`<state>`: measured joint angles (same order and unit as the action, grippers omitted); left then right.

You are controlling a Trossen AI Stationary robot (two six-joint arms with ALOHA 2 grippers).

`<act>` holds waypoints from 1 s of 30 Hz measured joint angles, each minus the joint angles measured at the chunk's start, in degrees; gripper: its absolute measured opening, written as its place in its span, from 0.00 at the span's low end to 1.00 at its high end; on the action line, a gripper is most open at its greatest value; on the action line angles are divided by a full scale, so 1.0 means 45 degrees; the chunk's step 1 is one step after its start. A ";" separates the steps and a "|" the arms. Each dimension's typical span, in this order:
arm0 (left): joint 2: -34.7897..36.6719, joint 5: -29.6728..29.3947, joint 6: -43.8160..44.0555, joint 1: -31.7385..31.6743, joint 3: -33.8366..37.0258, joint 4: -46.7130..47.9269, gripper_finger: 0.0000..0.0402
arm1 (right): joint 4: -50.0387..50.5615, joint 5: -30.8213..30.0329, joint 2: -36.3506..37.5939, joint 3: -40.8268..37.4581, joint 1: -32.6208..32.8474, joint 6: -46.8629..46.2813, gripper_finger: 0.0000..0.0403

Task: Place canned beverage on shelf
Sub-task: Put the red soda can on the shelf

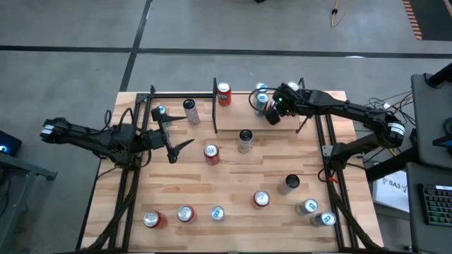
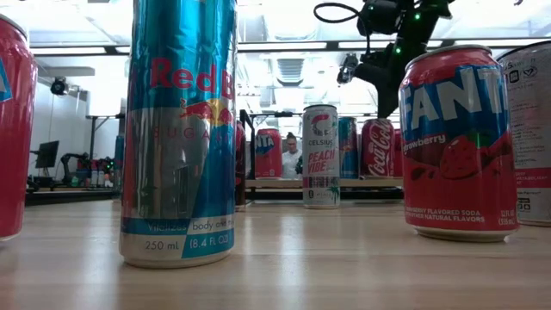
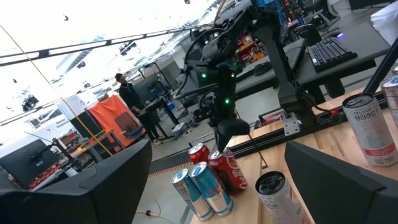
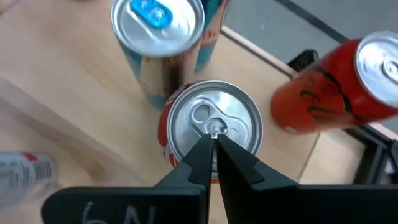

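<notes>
Cans [image 1: 261, 200] across the table [image 1: 233, 183], several on the shelf [image 1: 240, 109] behind

About sixteen aluminium drink cans [image 1: 211, 152], two dark robot arms [image 1: 92, 137], one light-wood shelf with black rails [image 1: 201, 116], one butcher-block wooden table [image 1: 233, 176]

Even, bright overhead light fills the high view; the pale butcher-block wooden table [image 1: 233, 187] shows only short, soft shadows. In the low view, ceiling strip lights toward 12 o'clock blow out white, and the near tall blue-and-silver can [image 2: 178, 129] catches glare. The left wrist view's background is washed out.
</notes>
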<state>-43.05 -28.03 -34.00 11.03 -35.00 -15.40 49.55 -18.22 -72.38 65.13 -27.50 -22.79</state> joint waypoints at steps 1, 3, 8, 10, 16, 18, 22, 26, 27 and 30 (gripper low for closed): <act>0.0000 0.0000 0.0000 -0.0001 0.0000 0.0000 0.88 | 0.0209 -0.0004 0.0000 0.0068 0.0028 -0.0039 0.03; 0.0000 0.0000 0.0000 -0.0002 0.0000 0.0000 0.88 | 0.0391 -0.0004 -0.0001 0.0160 0.0061 -0.0032 0.03; 0.0000 0.0000 0.0000 -0.0001 0.0000 0.0000 0.88 | 0.0432 -0.0029 -0.0034 0.0375 0.0056 0.0179 0.03; 0.0000 0.0002 0.0000 0.0001 0.0000 0.0000 0.88 | 0.0334 -0.0059 -0.0034 0.0513 0.0056 0.0205 0.03; 0.0000 0.0000 0.0000 -0.0002 0.0000 0.0000 0.88 | -0.0107 -0.0320 -0.0034 0.0653 0.0051 0.0403 0.03; 0.0000 0.0003 0.0000 0.0001 0.0000 0.0001 0.88 | -0.0725 -0.0606 -0.0034 0.0574 0.0051 0.0511 0.03; 0.0000 0.0002 0.0000 -0.0001 0.0000 0.0002 0.88 | -0.1169 -0.0922 -0.0228 0.0269 0.0046 0.0753 0.03; 0.0000 0.0000 0.0000 0.0002 0.0000 0.0005 0.88 | -0.1123 -0.1087 -0.0452 -0.0001 0.0049 0.0874 0.03; 0.0000 0.0000 0.0000 -0.0002 0.0000 0.0005 0.88 | -0.1114 -0.1076 -0.0490 -0.0047 0.0051 0.0954 0.03; 0.0000 0.0005 0.0000 -0.0002 0.0000 0.0010 0.88 | -0.0839 -0.1053 -0.0563 -0.0045 0.0056 0.1049 0.03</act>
<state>-43.05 -28.01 -34.00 11.03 -35.00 -15.35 45.78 -22.96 -74.91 64.93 -27.24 -18.06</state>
